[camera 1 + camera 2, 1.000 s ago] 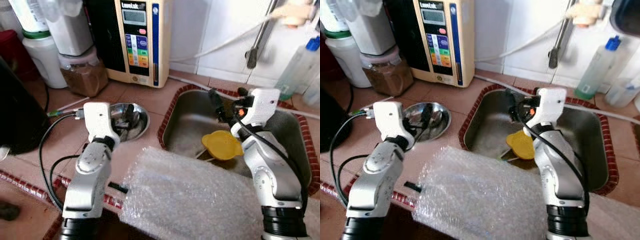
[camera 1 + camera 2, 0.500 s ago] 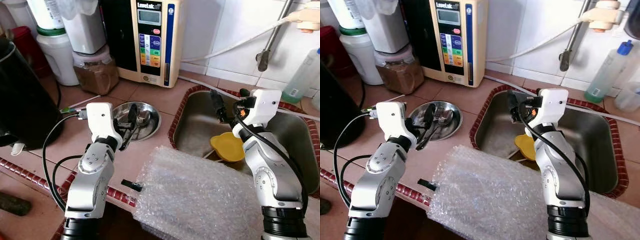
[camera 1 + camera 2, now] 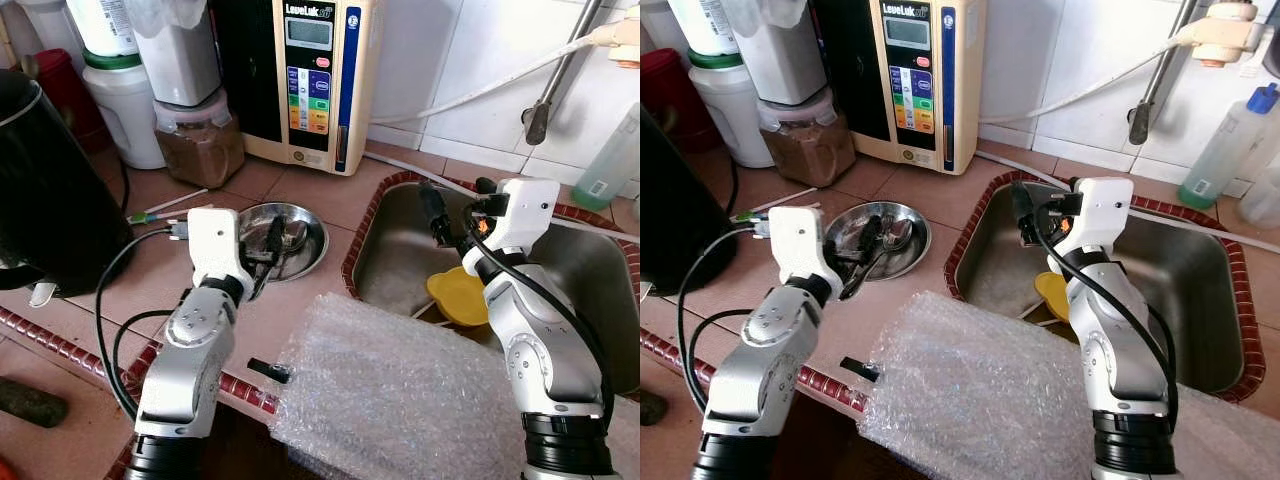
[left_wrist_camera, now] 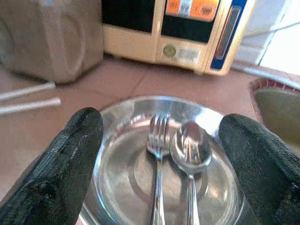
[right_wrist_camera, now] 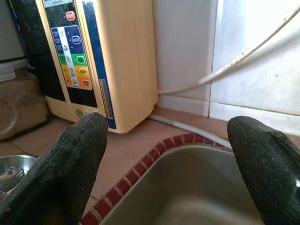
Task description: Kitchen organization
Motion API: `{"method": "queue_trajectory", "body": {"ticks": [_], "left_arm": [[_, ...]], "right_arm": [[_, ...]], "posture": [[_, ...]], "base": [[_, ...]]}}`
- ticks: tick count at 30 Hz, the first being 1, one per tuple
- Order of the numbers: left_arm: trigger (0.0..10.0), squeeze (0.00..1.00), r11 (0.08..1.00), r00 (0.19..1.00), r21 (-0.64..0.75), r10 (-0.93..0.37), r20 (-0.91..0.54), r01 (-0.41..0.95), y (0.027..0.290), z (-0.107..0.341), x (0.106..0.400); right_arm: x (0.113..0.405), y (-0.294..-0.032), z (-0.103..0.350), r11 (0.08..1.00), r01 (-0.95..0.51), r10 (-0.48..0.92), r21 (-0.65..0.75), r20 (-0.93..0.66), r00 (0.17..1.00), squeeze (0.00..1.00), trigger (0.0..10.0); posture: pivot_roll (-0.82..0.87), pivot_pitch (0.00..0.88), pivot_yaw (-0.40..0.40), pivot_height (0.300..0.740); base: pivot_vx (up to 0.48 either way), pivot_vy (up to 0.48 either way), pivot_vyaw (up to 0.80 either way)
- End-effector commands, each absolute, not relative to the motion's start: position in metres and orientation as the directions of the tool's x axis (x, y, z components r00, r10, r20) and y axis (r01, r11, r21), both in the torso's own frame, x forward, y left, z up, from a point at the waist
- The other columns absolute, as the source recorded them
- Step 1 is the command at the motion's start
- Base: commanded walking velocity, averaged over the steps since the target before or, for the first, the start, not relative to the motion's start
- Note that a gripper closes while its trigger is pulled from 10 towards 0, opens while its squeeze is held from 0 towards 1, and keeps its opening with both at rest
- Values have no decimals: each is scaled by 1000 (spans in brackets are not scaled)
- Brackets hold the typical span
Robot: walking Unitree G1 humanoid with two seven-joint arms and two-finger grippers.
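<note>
A round steel plate (image 3: 305, 248) lies on the tiled counter left of the sink, holding a fork (image 4: 157, 150) and a spoon (image 4: 190, 147) side by side. My left gripper (image 4: 159, 168) hovers open just above the plate's near side, fingers spread wider than the cutlery. A yellow plastic dish (image 3: 460, 296) rests in the steel sink (image 3: 395, 265). My right gripper (image 3: 457, 205) is held open over the sink's back left part, above the dish and apart from it, pointing toward the wall.
A sheet of bubble wrap (image 3: 400, 400) covers the counter's front edge between my arms. A cream water ioniser (image 3: 318, 80), a jar of brown powder (image 3: 200, 148), white containers (image 3: 125, 115) and a black kettle (image 3: 45, 200) line the back and left. A hose (image 3: 480, 90) crosses the wall.
The whole picture has shifted right, so the camera has moved. Both grippers hold the same places over the plate and the sink, still open.
</note>
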State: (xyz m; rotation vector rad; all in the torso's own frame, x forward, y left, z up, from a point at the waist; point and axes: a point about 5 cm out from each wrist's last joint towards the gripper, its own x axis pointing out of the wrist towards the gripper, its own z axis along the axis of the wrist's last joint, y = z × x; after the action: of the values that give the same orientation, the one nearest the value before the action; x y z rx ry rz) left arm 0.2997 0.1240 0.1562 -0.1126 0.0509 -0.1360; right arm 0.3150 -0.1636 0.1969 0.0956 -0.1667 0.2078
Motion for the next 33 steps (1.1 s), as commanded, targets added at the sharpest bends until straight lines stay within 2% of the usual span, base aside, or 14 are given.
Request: {"method": "queue_trajectory", "body": {"ticks": [1, 8, 33], "left_arm": [[10000, 0, 983, 989, -131, -138, -43, 131, 126, 158, 301], [10000, 0, 987, 992, -111, -122, -37, 117, 127, 159, 303], [10000, 0, 982, 986, -104, -162, -32, 158, 124, 161, 300]], "right_arm": [[315, -165, 199, 974, -211, 194, 79, 177, 965, 0, 10000], [315, -165, 200, 974, -213, 197, 78, 179, 964, 0, 10000], [314, -165, 198, 975, -213, 199, 68, 170, 965, 0, 10000]], "posture": [[-62, 72, -6, 740], [-64, 71, -8, 740], [-65, 79, -4, 740]], "base": [[0, 0, -788], [0, 0, -800], [0, 0, 0]]}}
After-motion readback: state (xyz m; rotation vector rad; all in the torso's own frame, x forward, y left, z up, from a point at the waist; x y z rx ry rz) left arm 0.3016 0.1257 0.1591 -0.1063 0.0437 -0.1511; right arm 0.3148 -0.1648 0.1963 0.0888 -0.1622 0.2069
